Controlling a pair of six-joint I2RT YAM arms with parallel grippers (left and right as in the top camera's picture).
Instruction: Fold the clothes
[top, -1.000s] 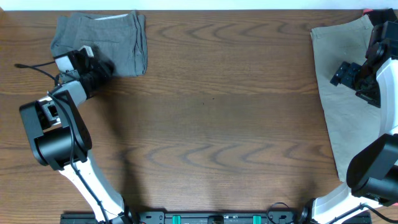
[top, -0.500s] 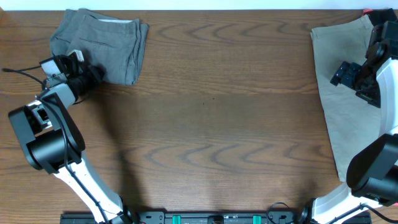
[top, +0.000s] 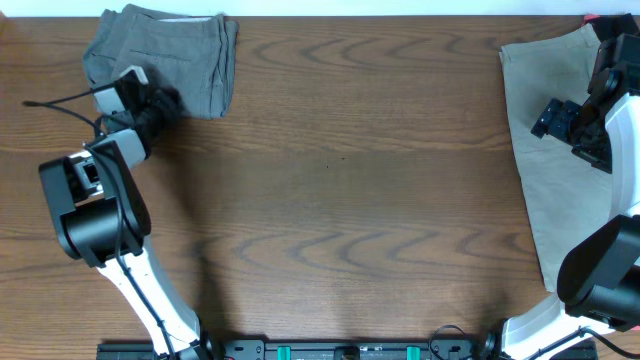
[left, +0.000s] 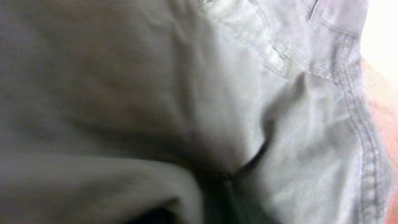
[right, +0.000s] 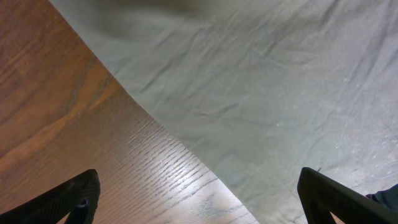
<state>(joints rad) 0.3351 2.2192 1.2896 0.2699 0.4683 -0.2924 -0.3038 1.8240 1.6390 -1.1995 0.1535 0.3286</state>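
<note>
The dark grey shorts (top: 185, 55) lie bunched in a rough fold at the table's far left corner. My left gripper (top: 165, 103) is at their near edge, slightly open and opening at the cloth. The left wrist view is filled by the grey fabric (left: 186, 93) with seams at the right, and the fingers are hidden. The light khaki-beige shorts (top: 555, 190) lie spread flat at the right edge. My right gripper (top: 550, 118) hovers open and empty over their left edge. In the right wrist view the khaki cloth (right: 261, 81) shows between the spread fingertips (right: 199, 199).
The brown wooden table (top: 340, 180) runs between the two garments. The left arm's base and cable (top: 60, 100) sit close to the left edge. The table's far edge runs just behind the grey shorts.
My left gripper swung left and then back right, and the grey shorts shifted and re-bunched with it, ending slightly farther back. The right arm has not moved.
</note>
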